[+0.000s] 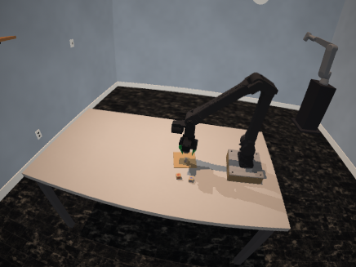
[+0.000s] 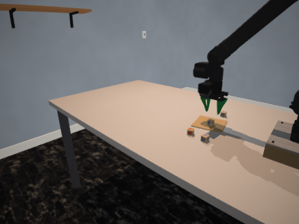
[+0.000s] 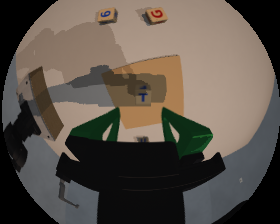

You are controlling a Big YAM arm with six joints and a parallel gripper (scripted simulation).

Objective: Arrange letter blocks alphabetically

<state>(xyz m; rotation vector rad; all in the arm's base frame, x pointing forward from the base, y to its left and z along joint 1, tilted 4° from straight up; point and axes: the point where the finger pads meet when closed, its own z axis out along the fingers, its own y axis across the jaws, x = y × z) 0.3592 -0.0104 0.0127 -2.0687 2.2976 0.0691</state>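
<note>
A tan mat [image 1: 182, 159] lies flat on the table; it also shows in the exterior view [image 2: 209, 122] and in the wrist view [image 3: 150, 91]. One block with a blue T on top [image 3: 143, 95] sits on the mat [image 2: 210, 122]. A block with a red letter [image 3: 155, 13] [image 2: 190, 131] and a block with a blue mark [image 3: 105, 15] lie off the mat on the table [image 2: 205, 138]. A fourth block [image 2: 223, 114] lies off the mat on its other side. My gripper [image 2: 212, 107] is open and empty, and hovers above the T block.
The arm's base block [image 1: 244, 166] stands on the table to the right of the mat. The arm's shadow [image 2: 240, 138] falls across the mat and table. A black pedestal with another arm [image 1: 316, 104] stands on the floor beyond the table.
</note>
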